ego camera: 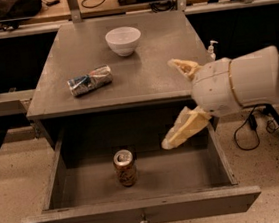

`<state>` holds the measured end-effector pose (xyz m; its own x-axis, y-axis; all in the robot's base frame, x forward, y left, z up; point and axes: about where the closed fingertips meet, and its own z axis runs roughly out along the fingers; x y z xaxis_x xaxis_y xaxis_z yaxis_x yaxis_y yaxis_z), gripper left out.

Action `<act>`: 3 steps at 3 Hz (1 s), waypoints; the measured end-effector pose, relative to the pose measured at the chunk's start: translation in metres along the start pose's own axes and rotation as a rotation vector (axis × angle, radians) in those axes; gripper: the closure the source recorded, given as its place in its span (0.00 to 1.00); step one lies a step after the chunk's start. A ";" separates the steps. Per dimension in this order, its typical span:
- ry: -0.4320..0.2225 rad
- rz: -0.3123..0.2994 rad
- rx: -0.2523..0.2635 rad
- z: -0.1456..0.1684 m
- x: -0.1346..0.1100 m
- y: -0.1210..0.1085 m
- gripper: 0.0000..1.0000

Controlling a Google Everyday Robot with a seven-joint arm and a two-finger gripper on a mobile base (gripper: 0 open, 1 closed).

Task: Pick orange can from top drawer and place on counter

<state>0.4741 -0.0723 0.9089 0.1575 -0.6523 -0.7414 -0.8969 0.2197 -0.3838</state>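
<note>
The pincer (168, 103), spread wide, hangs above the right of the drawer (92, 222), by the tabletop (145, 77); the can (125, 167) stands upright inside, untouched.

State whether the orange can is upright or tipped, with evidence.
Upright: orange can stands in top drawer, silver top up. The gripper hovers open above the drawer.

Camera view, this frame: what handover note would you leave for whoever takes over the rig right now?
The pincer is open and holds nothing. It hangs over the right part of the top drawer, to the right of the can and apart from it.
The orange can stands upright on the drawer floor, near the middle.
The counter carries a crushed can and a white bowl.
Done: the drawer is open.
Left: grasp the can, lift it out, set it on the counter.
</note>
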 end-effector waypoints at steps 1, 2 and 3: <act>-0.162 0.048 0.049 0.051 0.004 0.009 0.00; -0.241 0.088 0.050 0.096 0.008 0.025 0.00; -0.291 0.139 -0.006 0.133 0.010 0.046 0.00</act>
<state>0.4899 0.0277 0.8102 0.1441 -0.3813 -0.9132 -0.9204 0.2873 -0.2652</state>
